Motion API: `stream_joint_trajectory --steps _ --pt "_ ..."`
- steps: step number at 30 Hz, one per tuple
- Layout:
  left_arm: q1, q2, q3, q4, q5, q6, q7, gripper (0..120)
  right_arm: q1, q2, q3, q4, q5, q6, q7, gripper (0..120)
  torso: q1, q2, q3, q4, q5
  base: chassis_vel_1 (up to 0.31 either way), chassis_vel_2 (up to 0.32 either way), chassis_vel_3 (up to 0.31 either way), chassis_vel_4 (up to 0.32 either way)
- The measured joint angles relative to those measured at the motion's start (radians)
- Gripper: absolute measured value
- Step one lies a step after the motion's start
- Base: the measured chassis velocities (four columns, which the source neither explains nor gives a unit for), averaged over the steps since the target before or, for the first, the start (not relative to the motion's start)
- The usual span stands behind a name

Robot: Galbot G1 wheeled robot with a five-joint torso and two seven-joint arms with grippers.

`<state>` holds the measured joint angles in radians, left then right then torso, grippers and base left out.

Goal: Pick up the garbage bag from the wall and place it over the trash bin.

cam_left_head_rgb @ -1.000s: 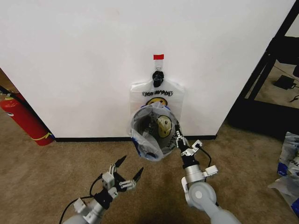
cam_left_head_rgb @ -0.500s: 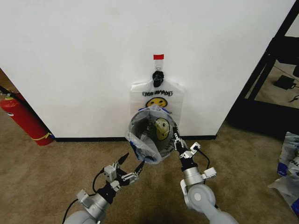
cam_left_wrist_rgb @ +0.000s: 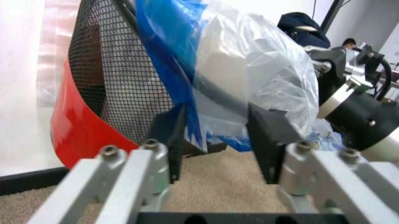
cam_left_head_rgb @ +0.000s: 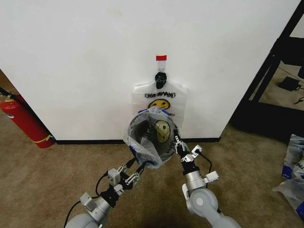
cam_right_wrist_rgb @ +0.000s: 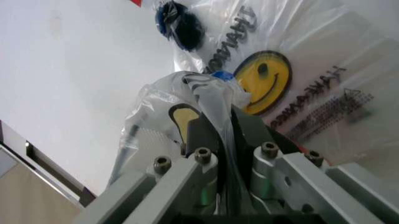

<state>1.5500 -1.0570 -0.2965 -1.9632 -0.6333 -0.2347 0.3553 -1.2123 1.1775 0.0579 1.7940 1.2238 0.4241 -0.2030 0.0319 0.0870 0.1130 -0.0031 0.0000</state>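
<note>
Two tools work at the bin's mouth. The right tool (cam_left_head_rgb: 176, 143) is pinched on a fold of the garbage bag (cam_left_head_rgb: 148, 142), the film gathered between its dark fingers (cam_right_wrist_rgb: 201, 133) in the right wrist view. The left tool (cam_left_head_rgb: 134, 168) is closing, its black pads (cam_left_wrist_rgb: 265, 135) standing either side of the blue-edged hem that hangs off the near rim, not yet closed on it. The bag itself sits draped over the top of the trash bin (cam_left_wrist_rgb: 103, 79), a black wire-mesh basket with a red base that stands on the carpet just in front of the wall (cam_left_head_rgb: 76, 61); part of the film lines the inside, with a yellow smiley showing through. Behind the bin, a flat stack of smiley bags (cam_left_head_rgb: 159, 99) hangs from a black hook (cam_left_head_rgb: 160, 77) under a red tape strip (cam_left_head_rgb: 161, 58). Judging by its look, the bag is very light, limp and slippery, so it should crumple rather than hold shape, and a hard tug could tear it or drag the light bin. The doubled blue hem seems the soundest place to grip.
</note>
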Motion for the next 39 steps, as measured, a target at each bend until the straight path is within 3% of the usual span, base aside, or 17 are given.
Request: stream_joint_trajectory --steps 6,9,16,22,29,39 --pt "0.002 -0.003 -0.001 0.002 0.012 -0.003 0.01 7 -0.003 0.002 0.002 0.009 -0.004 0.0 -0.001 1 0.0 0.0 0.0 0.0 -0.0001 0.0 0.0 0.0 0.0" --pt "0.001 -0.005 0.0 0.003 0.017 -0.005 0.011 0 -0.005 0.003 0.002 0.012 -0.004 0.0 -0.001 1 0.0 0.0 0.0 -0.0001 0.0001 0.0 0.0 0.0 0.0" --pt "-0.009 -0.02 0.003 0.028 0.088 -0.016 -0.044 0 -0.014 0.01 0.002 0.022 -0.004 0.0 0.0 1 0.0 0.0 0.0 0.0 0.0 0.0 0.0 0.0 0.0" --pt "-0.02 -0.029 0.001 0.061 0.216 -0.027 -0.156 0 -0.026 0.013 -0.007 0.046 0.001 -0.001 0.006 1 0.0 0.0 0.0 0.0 0.0 0.0 0.0 0.0 0.0" --pt "-0.028 -0.034 -0.004 0.081 0.27 -0.022 -0.252 0 -0.034 0.006 -0.023 0.053 -0.001 -0.004 0.005 1 0.0 0.0 0.0 0.0 0.0 0.0 0.0 0.0 0.0" --pt "-0.001 -0.022 -0.013 0.075 0.298 0.007 -0.259 0 -0.031 0.009 -0.033 0.048 -0.016 -0.004 0.002 1 0.0 0.0 0.0 0.0 -0.0001 0.0 0.0 0.0 0.0"
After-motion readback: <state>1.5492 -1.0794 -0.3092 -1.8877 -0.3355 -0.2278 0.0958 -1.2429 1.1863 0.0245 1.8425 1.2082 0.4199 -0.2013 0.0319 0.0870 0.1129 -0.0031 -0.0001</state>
